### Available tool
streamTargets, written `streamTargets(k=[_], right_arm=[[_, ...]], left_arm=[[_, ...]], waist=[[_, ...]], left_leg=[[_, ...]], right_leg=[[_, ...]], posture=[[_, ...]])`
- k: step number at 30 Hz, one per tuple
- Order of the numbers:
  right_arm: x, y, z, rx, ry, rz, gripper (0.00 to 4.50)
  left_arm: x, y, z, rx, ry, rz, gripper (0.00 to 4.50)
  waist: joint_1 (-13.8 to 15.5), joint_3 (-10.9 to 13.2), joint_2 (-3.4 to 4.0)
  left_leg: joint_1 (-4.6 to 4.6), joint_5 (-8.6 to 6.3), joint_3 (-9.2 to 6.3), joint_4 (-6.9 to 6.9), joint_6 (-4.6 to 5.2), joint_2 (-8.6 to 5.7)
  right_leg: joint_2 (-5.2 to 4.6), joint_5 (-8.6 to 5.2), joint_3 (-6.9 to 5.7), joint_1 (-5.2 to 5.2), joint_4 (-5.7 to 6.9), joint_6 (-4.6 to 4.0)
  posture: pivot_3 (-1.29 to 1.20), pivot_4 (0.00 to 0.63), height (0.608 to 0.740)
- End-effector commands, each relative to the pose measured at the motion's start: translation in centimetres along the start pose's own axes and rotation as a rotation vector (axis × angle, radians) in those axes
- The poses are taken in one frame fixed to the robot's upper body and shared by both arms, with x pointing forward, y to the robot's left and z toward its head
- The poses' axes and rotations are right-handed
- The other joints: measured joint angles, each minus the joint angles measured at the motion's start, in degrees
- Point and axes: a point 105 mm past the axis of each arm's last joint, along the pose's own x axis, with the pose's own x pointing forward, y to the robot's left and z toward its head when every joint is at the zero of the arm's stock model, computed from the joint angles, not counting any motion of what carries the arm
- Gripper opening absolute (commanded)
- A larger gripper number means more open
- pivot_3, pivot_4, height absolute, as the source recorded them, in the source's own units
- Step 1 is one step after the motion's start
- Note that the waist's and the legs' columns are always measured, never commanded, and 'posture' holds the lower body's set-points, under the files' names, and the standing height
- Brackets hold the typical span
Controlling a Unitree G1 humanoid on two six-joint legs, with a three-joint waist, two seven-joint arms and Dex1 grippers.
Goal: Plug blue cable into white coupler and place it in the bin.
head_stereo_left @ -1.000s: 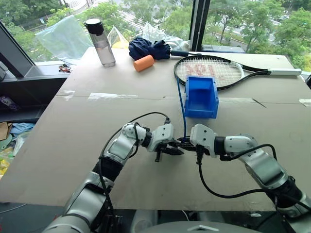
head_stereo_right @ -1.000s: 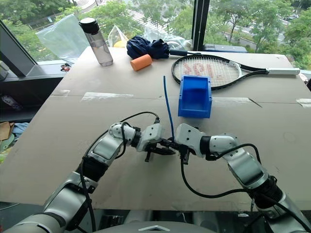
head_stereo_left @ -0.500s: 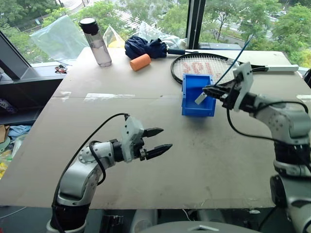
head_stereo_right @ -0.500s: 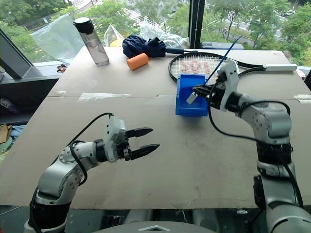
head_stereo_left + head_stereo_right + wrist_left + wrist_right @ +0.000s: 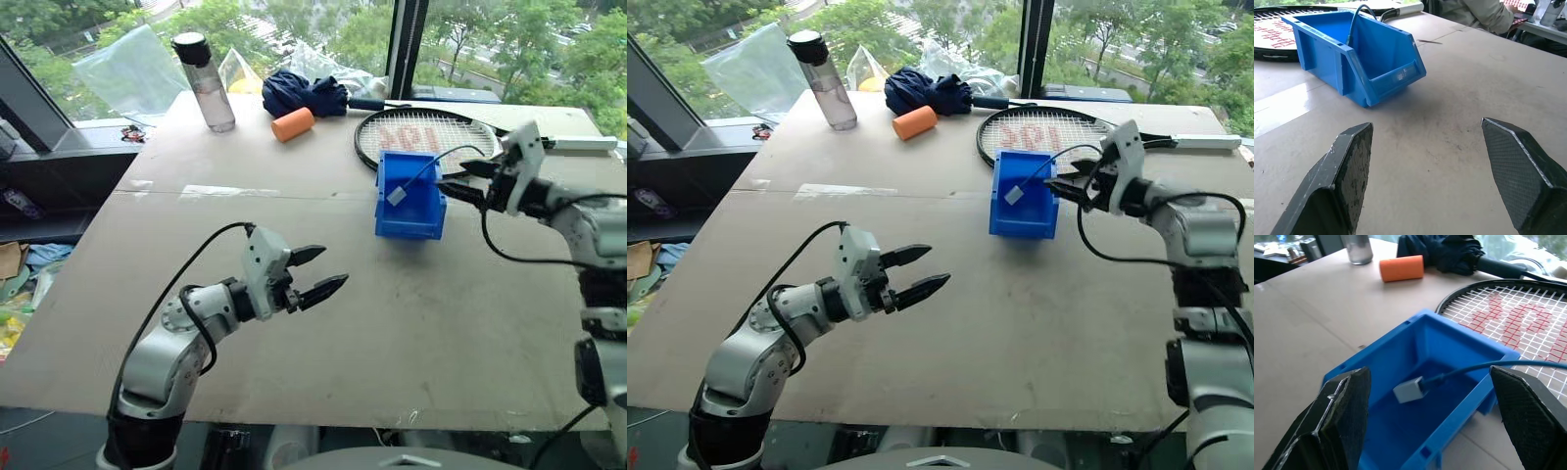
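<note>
The bright blue bin (image 5: 423, 211) stands on the cardboard tabletop in front of a racket. The white coupler (image 5: 1409, 390) lies within the bin's walls with the blue cable (image 5: 1484, 367) plugged into it. The cable (image 5: 438, 157) arcs up over the bin's rim toward the right. Just right of the bin, my right gripper (image 5: 462, 179) is open with nothing between its fingers (image 5: 1344, 421). My left gripper (image 5: 328, 269) hovers over the near middle of the table, also open and empty, pointing at the bin (image 5: 1361, 58) from a distance.
A tennis racket (image 5: 431, 132) lies behind the bin. Farther back are an orange cylinder (image 5: 292, 124), a dark blue bundled cloth (image 5: 304, 95) and a water bottle (image 5: 204, 83). A seated person (image 5: 1474, 12) shows beyond the table in the left wrist view.
My right gripper carried the joined cable and coupler over the bin, opened and let them go, then drew right. My left gripper opened, pulled back left, and is still moving slowly.
</note>
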Motion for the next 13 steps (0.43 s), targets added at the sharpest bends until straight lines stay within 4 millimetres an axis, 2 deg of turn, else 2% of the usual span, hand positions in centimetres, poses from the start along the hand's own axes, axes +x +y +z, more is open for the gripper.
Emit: streamTargets(k=[1,3,8,11,13], right_arm=[[-5.2,4.0,1.0,-0.193,-0.075,0.069,4.02],[-8.7,5.3,-0.4,-0.248,-0.048,0.02,4.02],[-16.0,6.7,-3.8,-0.264,0.078,-0.128,4.02],[-19.6,7.5,-5.8,-0.27,0.167,-0.196,4.02],[-20.8,7.8,-6.5,-0.259,0.205,-0.225,4.02]], left_arm=[[-1.3,-0.6,0.5,0.016,0.003,-0.028,3.56],[-2.6,-0.7,-0.1,0.0,0.042,-0.018,3.56],[-6.3,-0.4,-1.2,-0.017,0.138,0.026,3.56],[-7.8,0.1,-1.4,-0.022,0.174,0.04,3.56],[-8.3,0.3,-1.6,-0.015,0.185,0.031,3.56]], waist=[[-0.12,0.07,0.11],[-0.19,0.11,0.22],[-1.15,0.16,0.16],[-1.06,0.08,0.02],[-1.06,0.13,0.04]], left_leg=[[0.03,0.0,0.0,-0.01,0.0,0.01],[0.1,0.0,0.1,-0.01,0.0,0.03],[0.27,0.0,0.26,0.03,0.0,0.12],[0.3,0.0,0.29,0.06,-0.01,0.15],[0.3,0.0,0.37,0.08,-0.01,0.16]], right_leg=[[0.0,-0.01,0.01,-0.01,0.07,0.01],[0.04,-0.03,0.15,-0.04,0.14,-0.03],[0.12,-0.31,0.26,0.01,0.15,0.02],[0.11,-0.33,0.28,0.0,0.15,0.03],[0.03,-0.33,0.34,-0.07,0.12,0.03]], posture=[[0.0,0.15,0.74],[0.0,0.15,0.74],[0.0,0.15,0.74],[0.0,0.15,0.74],[0.0,0.15,0.74]])
